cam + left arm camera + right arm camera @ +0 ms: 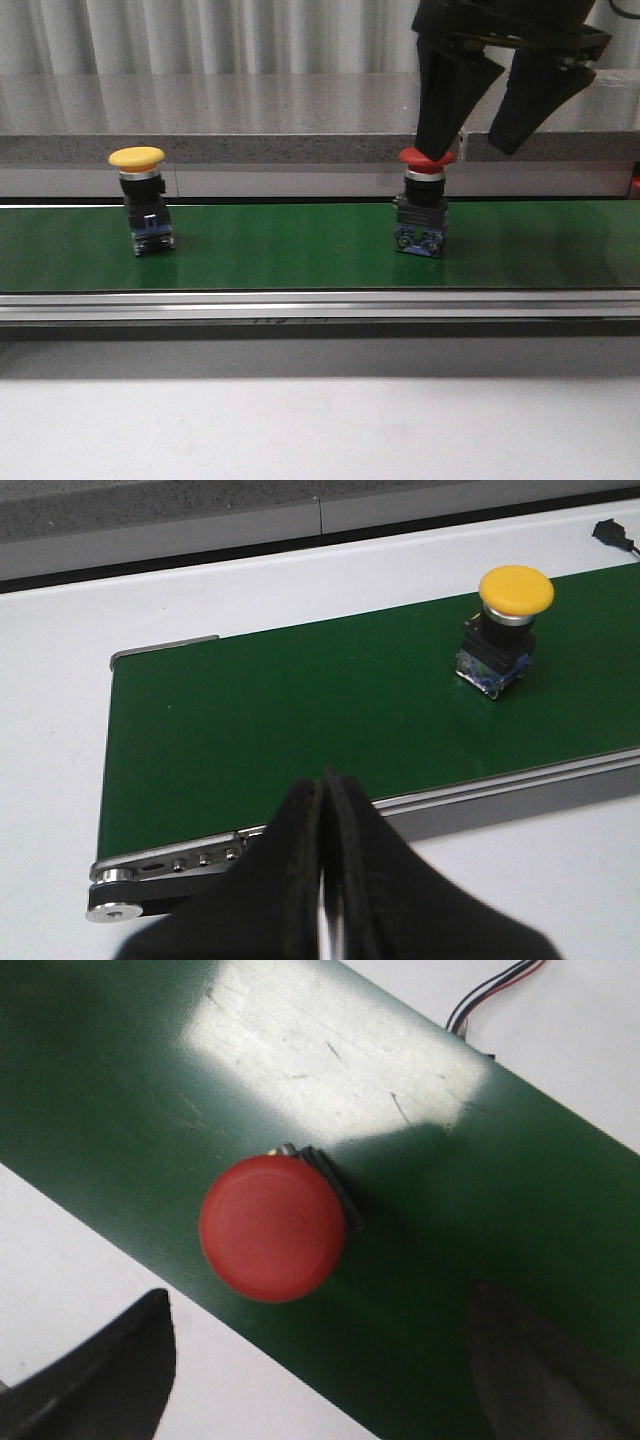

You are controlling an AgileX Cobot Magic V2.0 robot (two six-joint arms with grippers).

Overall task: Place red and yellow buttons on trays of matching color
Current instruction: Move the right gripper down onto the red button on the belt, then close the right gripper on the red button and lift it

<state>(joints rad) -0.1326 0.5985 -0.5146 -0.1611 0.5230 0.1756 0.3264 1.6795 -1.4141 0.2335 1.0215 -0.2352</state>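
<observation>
A red button [425, 205] with a red mushroom cap, black body and blue base stands upright on the right part of the green belt [290, 245]. My right gripper [467, 148] hangs open just above it, one finger just in front of the cap. In the right wrist view the red cap [272, 1227] lies ahead of the open gripper [320, 1305], roughly in line with the gap. A yellow button [143, 200] stands upright on the left of the belt, and also shows in the left wrist view [505, 625]. My left gripper [325, 785] is shut and empty, near the belt's end. The edge of a red tray is in view at the far right.
The belt has a metal rail [320, 305] along its front and a roller end [130, 895]. A grey ledge [250, 150] runs behind the belt. Thin cables lie beside the belt [500, 985] and on the white table [615, 532].
</observation>
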